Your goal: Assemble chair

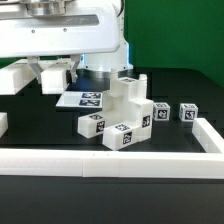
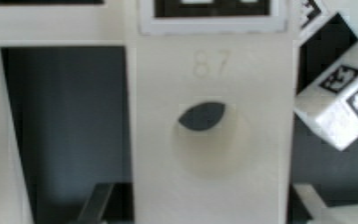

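Wrist view: gripper (image 2: 204, 205) closed on a thick white bar of a two-pronged part, one dark finger (image 2: 108, 200) against each long edge; long axis running straight out from the pincer, oval hole (image 2: 201, 117) midway. Faint "87" readable past the hole, away from the fingers; tags pattern only, no brand. Exterior view: held part up at the exterior view's left, half-built chair (image 1: 122, 112) lower toward the exterior view's right, near, apart; loose cubes (image 1: 162, 112) farther right

**One number legible; the rest are coded tags**

In the wrist view, a faint embossed "87" (image 2: 211, 65) is seen on the white bar (image 2: 211, 175). Square black-and-white marker tags are carried by one small cube (image 1: 161, 111), a second cube (image 1: 187, 112), the joined chair parts (image 1: 128, 100) and the marker board (image 1: 85, 98). No lettering can be read on them.
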`<state>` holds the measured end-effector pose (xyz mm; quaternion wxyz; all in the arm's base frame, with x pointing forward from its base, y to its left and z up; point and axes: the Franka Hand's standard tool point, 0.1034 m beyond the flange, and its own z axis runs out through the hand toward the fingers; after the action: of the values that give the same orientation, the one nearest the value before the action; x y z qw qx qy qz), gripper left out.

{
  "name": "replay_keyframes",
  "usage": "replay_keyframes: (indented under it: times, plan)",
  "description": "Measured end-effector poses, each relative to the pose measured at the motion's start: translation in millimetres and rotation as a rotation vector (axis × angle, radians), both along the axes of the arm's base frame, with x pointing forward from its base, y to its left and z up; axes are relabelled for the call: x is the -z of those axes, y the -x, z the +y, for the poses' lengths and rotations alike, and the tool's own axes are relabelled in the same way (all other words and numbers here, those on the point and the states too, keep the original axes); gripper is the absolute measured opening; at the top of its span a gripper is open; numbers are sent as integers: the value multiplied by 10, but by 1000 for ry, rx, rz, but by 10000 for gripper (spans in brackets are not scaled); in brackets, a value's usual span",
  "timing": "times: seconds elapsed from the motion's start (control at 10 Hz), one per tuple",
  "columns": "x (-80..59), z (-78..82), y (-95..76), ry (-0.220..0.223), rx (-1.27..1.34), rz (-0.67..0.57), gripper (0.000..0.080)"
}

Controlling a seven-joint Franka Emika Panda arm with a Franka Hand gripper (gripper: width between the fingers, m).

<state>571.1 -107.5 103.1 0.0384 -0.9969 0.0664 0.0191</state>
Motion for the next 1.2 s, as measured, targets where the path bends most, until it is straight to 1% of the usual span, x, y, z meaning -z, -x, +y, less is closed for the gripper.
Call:
replay_keyframes:
  times: [0.1, 0.2, 0.3, 0.4, 0.5, 0.6, 0.7, 0.8, 1.0, 1.2]
  plan:
    - [26, -20, 34, -2, 44, 8, 284]
    - [13, -33, 90, -12, 125, 15, 284]
    - [-21, -29, 176, -22, 181, 21, 284]
    - [-63, -20, 215, -25, 256, 28, 284]
    - [-133, -4, 217, -29, 321, 31, 284]
    - [-246, 20, 203, -38, 360, 29, 284]
    - [-336, 69, 195, -41, 472, 31, 284]
    - [-398, 155, 182, -46, 544, 39, 284]
    - [-333, 138, 200, -40, 599, 54, 284]
    - [-319, 165, 206, -40, 608, 59, 284]
